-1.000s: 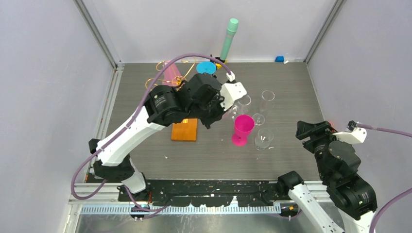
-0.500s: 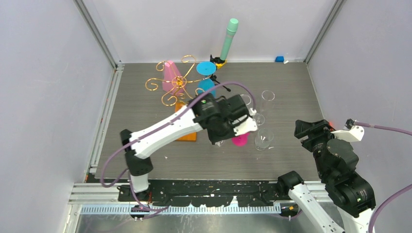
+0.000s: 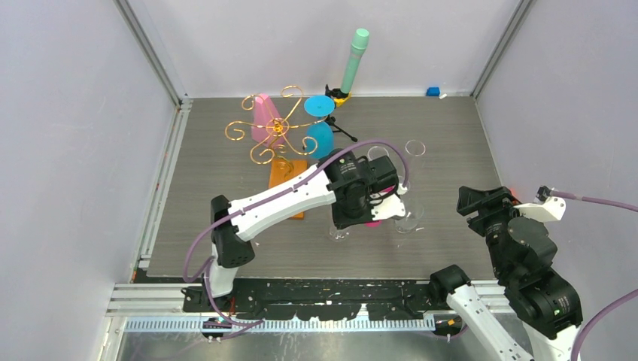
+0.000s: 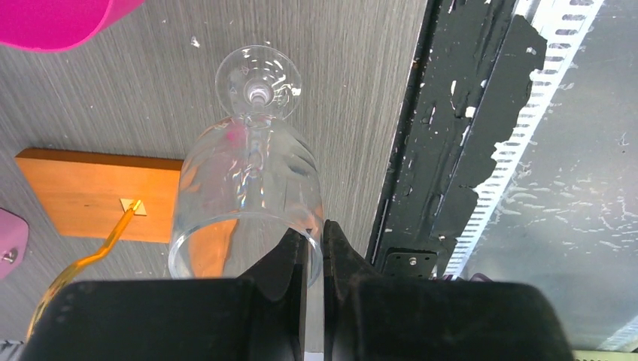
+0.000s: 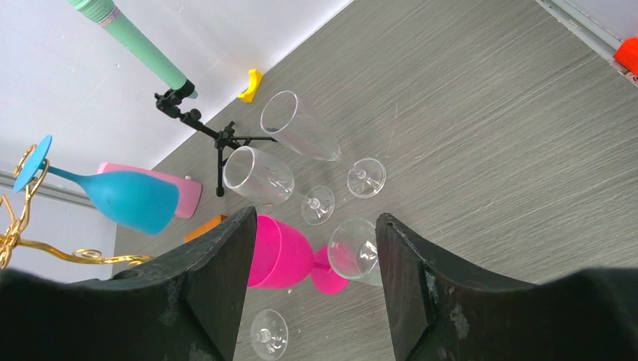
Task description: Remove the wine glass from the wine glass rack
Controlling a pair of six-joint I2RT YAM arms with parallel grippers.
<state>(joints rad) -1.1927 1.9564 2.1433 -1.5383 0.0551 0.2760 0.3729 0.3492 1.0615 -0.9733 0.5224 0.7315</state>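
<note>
Left wrist view has the left gripper (image 4: 314, 244) clamped on the rim of a clear wine glass (image 4: 244, 180), one finger inside the bowl and one outside. The glass is upright, foot low at the grey table (image 4: 353, 90), off the wine glass rack (image 3: 274, 129) and near its wooden base (image 4: 94, 195) and a pink cup (image 5: 282, 259). The right gripper (image 5: 314, 278) hangs well aside, fingers spread wide.

No writing, label, brand, number or sign could be read in any of the views.
</note>
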